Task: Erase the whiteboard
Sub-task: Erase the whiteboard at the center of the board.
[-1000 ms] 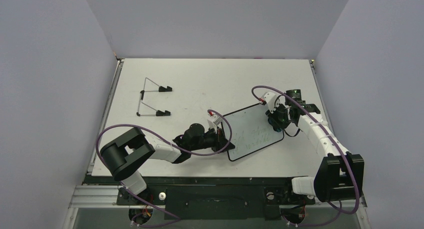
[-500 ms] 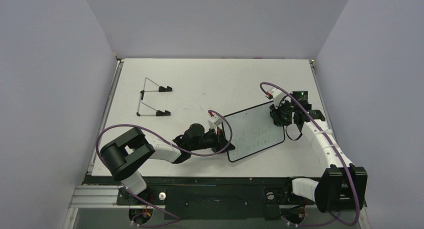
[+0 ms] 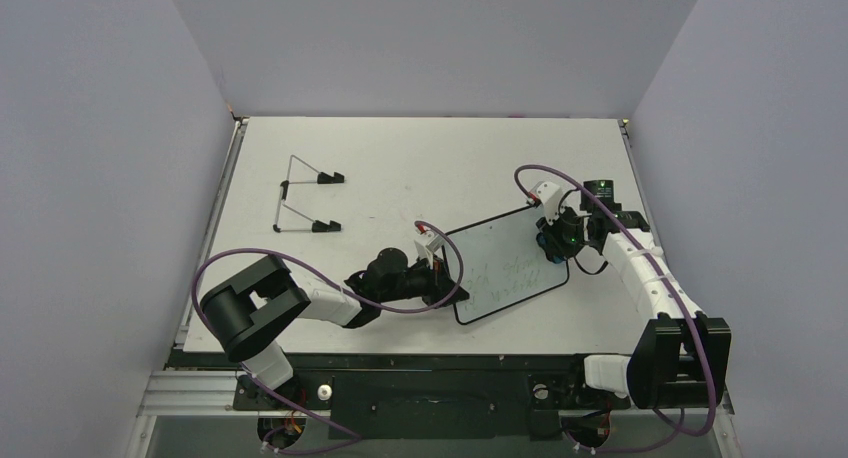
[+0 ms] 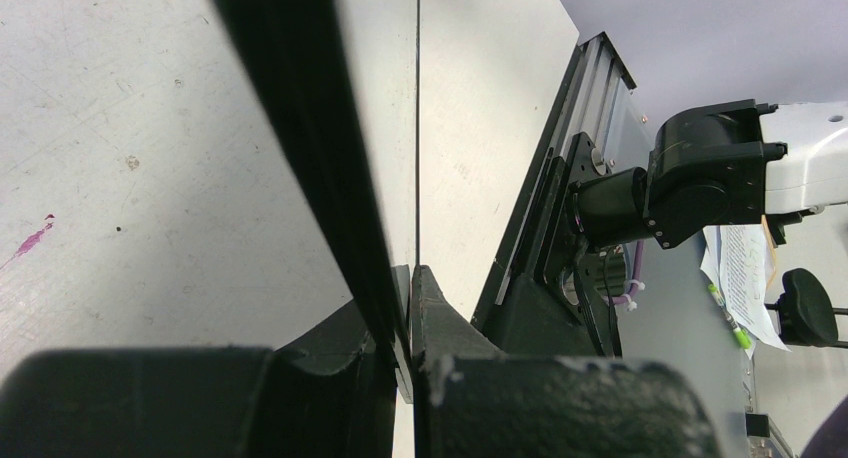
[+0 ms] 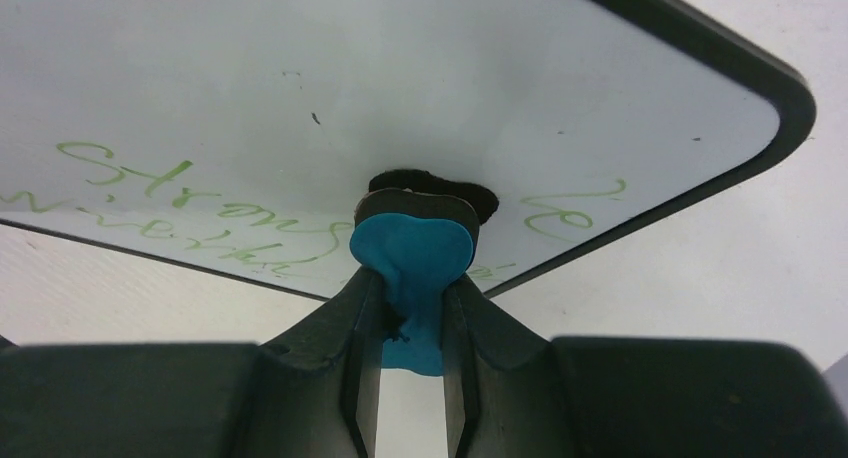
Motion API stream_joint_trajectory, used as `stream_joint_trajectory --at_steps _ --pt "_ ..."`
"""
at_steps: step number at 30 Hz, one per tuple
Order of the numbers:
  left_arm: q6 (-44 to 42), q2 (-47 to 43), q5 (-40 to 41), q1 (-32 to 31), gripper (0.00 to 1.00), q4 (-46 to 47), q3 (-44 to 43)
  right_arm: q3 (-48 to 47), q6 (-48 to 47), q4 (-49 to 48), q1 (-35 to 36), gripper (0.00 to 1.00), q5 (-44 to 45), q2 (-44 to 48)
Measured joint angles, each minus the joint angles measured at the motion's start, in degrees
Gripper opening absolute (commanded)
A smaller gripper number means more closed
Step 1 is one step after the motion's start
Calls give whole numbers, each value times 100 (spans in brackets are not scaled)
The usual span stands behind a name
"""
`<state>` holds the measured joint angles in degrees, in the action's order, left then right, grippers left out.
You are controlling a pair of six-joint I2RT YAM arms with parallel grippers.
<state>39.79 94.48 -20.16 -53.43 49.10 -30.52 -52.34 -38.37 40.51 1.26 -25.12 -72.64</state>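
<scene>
A flat white table [image 3: 400,153] fills the floor of a small room with plain pale purple walls [image 3: 420,38] on 3 sides. A thin wire stand with black feet [image 3: 284,186] rests at 10 o'clock on the table, well apart from everything else. A thin, flat, black-rimmed whiteboard [image 3: 505,268] is at 4 o'clock on the table, near the front edge. It has faint green writing [image 5: 150,178] on its shiny face. The left gripper [image 4: 410,278] is pressed together on the board's rim at 8 o'clock. The right gripper [image 5: 412,278] pinches a small blue eraser block [image 5: 412,238], which touches the board's face near its 2 o'clock corner. From the board toward 12 o'clock there is only open table top up to the back wall. The table's right edge is near the right arm at 3 o'clock.
</scene>
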Motion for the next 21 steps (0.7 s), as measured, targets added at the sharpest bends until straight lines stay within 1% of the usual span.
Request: stream_joint_trajectory --at_steps 3,5,8,10,13,16,21 --pt "0 0 2 0 0 7 4 17 291 -103 -33 0 -127 42" --pt "-2 0 2 0 0 13 7 98 675 -400 -68 0 -96 157" --pt "-9 0 -11 0 0 17 11 201 1261 -940 -236 0 195 326" --pt "-9 0 -20 -4 0 35 24 205 1451 -1139 -334 0 424 317" --pt "0 0 -22 -4 0 44 33 151 1412 -1078 -413 0 584 87" --pt "87 0 15 4 0 46 39 4 1165 -791 -424 0 544 -221" --pt "96 0 46 24 0 50 42 -103 535 -164 -422 0 33 -376"
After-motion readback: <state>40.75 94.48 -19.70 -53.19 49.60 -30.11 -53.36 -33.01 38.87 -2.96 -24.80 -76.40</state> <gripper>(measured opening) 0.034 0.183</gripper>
